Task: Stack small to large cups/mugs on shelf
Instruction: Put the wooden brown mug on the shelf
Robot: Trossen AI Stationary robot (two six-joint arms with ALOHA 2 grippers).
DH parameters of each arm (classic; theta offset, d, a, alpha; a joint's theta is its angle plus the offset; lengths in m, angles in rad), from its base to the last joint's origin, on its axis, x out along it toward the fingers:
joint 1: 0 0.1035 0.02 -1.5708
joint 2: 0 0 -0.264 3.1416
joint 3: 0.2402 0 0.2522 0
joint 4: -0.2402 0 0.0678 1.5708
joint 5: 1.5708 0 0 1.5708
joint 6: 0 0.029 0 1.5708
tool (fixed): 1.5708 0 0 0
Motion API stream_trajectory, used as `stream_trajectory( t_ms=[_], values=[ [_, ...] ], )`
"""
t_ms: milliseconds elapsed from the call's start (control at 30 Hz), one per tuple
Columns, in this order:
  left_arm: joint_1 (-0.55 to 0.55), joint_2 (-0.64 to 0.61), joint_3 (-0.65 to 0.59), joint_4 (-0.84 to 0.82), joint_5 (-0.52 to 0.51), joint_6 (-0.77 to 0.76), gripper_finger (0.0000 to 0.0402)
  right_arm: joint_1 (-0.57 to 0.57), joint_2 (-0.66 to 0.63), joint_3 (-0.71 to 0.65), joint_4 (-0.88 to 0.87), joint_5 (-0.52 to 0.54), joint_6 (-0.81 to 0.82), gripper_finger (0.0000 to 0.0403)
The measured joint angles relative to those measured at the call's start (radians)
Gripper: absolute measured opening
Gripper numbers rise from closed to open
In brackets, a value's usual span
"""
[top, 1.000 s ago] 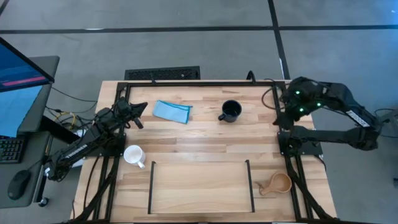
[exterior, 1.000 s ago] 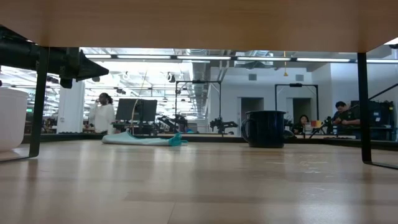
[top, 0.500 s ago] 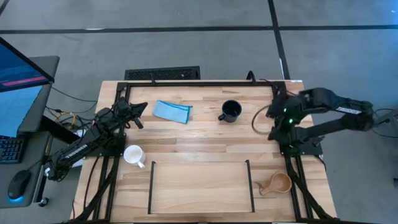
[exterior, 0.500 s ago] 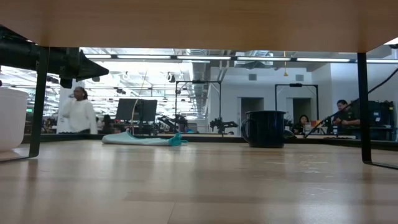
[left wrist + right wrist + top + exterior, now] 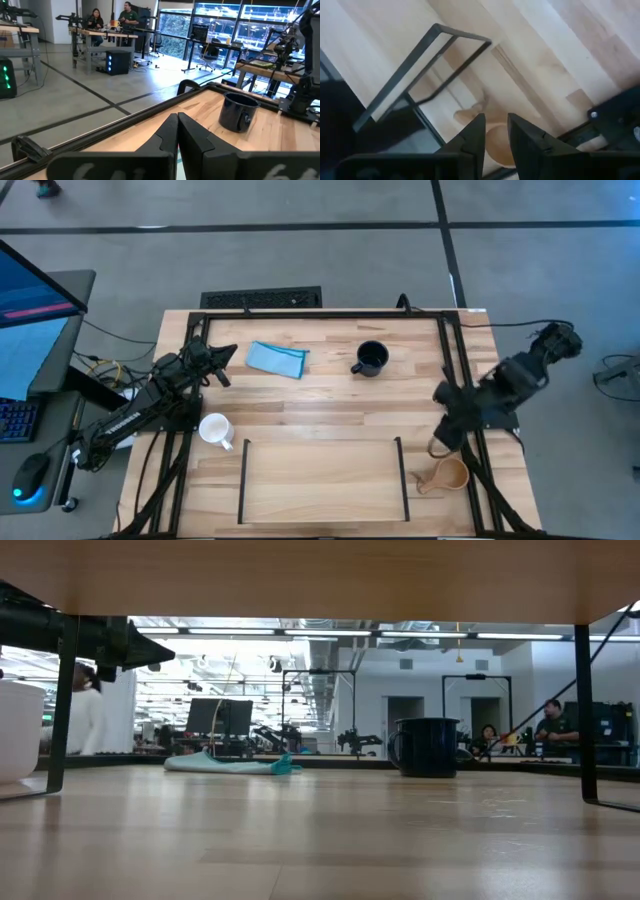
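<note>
The small tan wooden cup [image 5: 449, 474] stands on the table at the near right, just right of the shelf [image 5: 322, 480]; it also shows in the right wrist view [image 5: 495, 148]. My right gripper [image 5: 439, 444] hangs above the cup and a little toward the table's far edge, fingers slightly apart [image 5: 496, 135] and empty. The dark mug [image 5: 370, 358] stands at the far middle. The white mug [image 5: 214, 429] stands at the left, beside the shelf's left rail. My left gripper [image 5: 226, 356] waits shut at the far left [image 5: 177, 132].
A folded light-blue cloth [image 5: 277, 358] lies at the far left, next to my left gripper. Black frame rails [image 5: 455, 380] run along the table's edges. The shelf's right rail [image 5: 427, 70] stands close to the wooden cup. People show in the room beyond [image 5: 552, 725].
My right arm has swung from the table's far right corner toward the near edge and come down, so its gripper now points down over the wooden cup. A person in the room behind has walked leftward in the low view.
</note>
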Motion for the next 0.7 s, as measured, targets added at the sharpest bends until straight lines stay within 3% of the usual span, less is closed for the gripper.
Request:
stream_trajectory(
  t_ms=[167, 333, 533, 700],
  values=[
    [0.0, 0.0, 0.0, 0.0, 0.0, 0.0, 0.0, 0.168, 0.019, -0.037, 0.003, 0.087, 0.259, 0.0103],
    [0.0, 0.0, 0.0, 0.0, 0.0, 0.0, 0.0, 0.273, 0.076, -0.091, 0.046, 0.128, 0.386, 0.0103],
    [0.0, 0.0, 0.0, 0.0, 0.0, 0.0, 0.0, 0.348, 0.175, -0.105, 0.028, 0.122, 0.48, 0.0103],
    [0.0, 0.0, 0.0, 0.0, 0.0, 0.0, 0.0, 0.397, 0.244, -0.105, 0.009, 0.039, 0.497, 0.0103]
  ],
)
